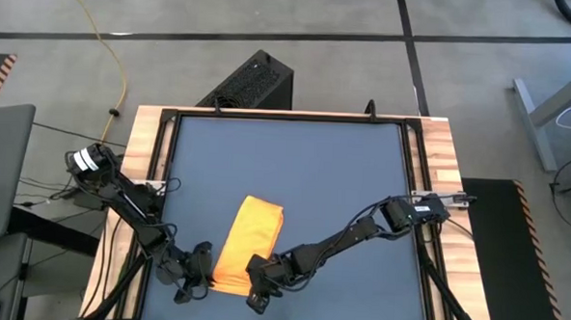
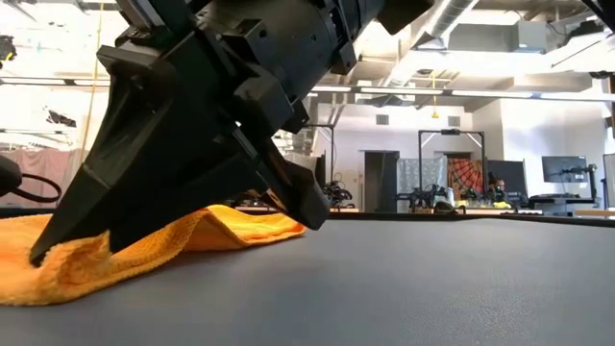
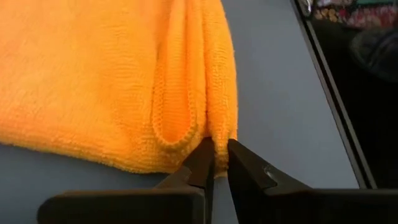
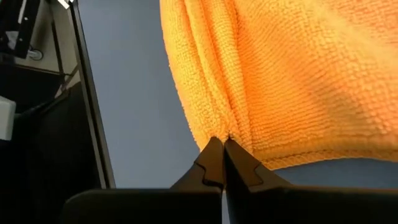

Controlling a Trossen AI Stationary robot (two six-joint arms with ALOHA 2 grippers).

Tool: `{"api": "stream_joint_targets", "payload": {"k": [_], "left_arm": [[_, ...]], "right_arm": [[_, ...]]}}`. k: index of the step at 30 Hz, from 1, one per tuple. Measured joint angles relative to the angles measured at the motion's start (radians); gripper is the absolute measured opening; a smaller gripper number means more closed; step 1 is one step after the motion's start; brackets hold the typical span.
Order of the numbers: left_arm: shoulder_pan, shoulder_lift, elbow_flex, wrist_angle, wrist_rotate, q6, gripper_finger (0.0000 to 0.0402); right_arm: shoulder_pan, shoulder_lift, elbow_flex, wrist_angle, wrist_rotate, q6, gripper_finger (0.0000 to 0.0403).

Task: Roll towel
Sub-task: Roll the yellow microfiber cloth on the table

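Blue-grey tabletop [image 1: 333,172] — both grippers pinching towel [image 1: 248,237] edge

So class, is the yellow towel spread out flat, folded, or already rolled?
Folded, not rolled. The towel lies as a narrow strip on the table, doubled layers showing at its near edge, where both grippers pinch it.

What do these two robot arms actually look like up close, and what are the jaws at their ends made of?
Both arms are black, built of slim jointed segments with thin dark cables looped alongside. The left arm has a white-labelled joint near its base; the right arm has a pale silver bracket there. The left gripper and right gripper each end in two flat, matte black jaws tapering to wedge-shaped tips.
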Motion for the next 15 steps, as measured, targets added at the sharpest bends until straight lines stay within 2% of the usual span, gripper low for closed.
{"api": "stream_joint_targets", "payload": {"k": [7, 15], "left_arm": [[0.003, -0.086, -0.001, -0.001, 0.053, 0.12, 0.0045], [-0.025, -0.273, -0.001, 0.002, 0.017, 0.328, 0.0045]], "right_arm": [[-0.003, -0.001, 0.0, -0.019, 0.019, 0.0, 0.0017], [-0.005, -0.001, 0.0, -0.019, 0.021, 0.008, 0.0017]]}}
